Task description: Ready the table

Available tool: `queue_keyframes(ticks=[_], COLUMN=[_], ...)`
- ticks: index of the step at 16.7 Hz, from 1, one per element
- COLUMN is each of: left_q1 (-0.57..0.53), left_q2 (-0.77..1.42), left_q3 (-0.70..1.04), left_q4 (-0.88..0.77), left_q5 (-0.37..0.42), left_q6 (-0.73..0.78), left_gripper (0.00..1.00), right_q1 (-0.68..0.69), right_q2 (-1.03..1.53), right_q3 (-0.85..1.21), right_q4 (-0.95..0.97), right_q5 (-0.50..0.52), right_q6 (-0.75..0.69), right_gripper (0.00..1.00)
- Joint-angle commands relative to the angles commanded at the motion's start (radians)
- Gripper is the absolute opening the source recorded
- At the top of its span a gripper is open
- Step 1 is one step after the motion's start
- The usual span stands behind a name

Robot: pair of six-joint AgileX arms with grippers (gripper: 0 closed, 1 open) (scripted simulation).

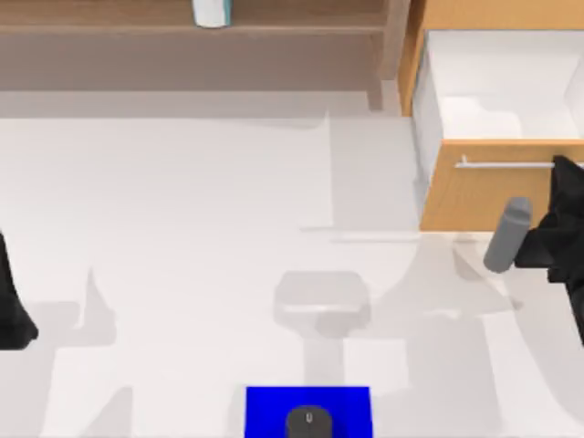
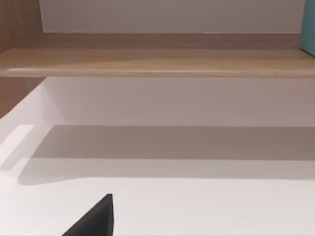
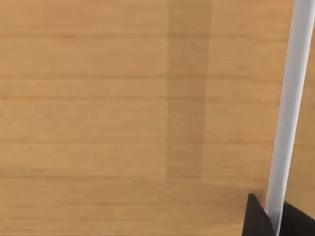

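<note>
One arm is doing the work from where I'm standing; the right gripper (image 1: 558, 173) is up at the metal bar handle (image 1: 506, 164) of the orange drawer cabinet (image 1: 474, 196) on the bench's right side, and the drawer (image 1: 497, 87) is already pulled out with its white inside showing; in the right wrist view the handle (image 3: 290, 108) runs down between two dark finger tips (image 3: 256, 219), so I'd say the fingers sit close around the bar, though how tightly they clamp it I can't tell; left arm (image 1: 11, 301) is parked at the left edge of the white bench (image 1: 182, 228), and I can't tell its fingers' state; risks as I see them: the bar is thin and smooth, so a pull that isn't straight along the drawer's travel could slide the fingers off or jam the drawer; the blue mat (image 1: 308, 406) with the dark mouse (image 1: 308, 420) sits well apart at the near edge, so it's likely safe; the brown shelf (image 1: 182, 23) at the back is out of the way too.
</note>
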Motion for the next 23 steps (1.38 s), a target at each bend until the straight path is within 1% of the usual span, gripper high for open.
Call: queue_keyframes(ticks=[7, 13, 19, 23], left_q1=[0.0, 0.0, 0.0, 0.0], left_q2=[0.0, 0.0, 0.0, 0.0], left_q3=[0.0, 0.0, 0.0, 0.0], left_q4=[0.0, 0.0, 0.0, 0.0], left_q5=[0.0, 0.0, 0.0, 0.0], left_q6=[0.0, 0.0, 0.0, 0.0], left_gripper=[1.0, 1.0, 1.0, 1.0], right_q1=[-0.01, -0.055, -0.064, -0.083], right_q2=[0.013, 0.064, 0.078, 0.12], right_q3=[0.015, 0.226, 0.246, 0.337], right_q4=[-0.019, -0.153, -0.176, -0.233], right_q5=[-0.008, -0.056, -0.067, -0.08], right_q6=[0.002, 0.003, 0.005, 0.002], right_gripper=[0.0, 0.0, 0.0, 0.0])
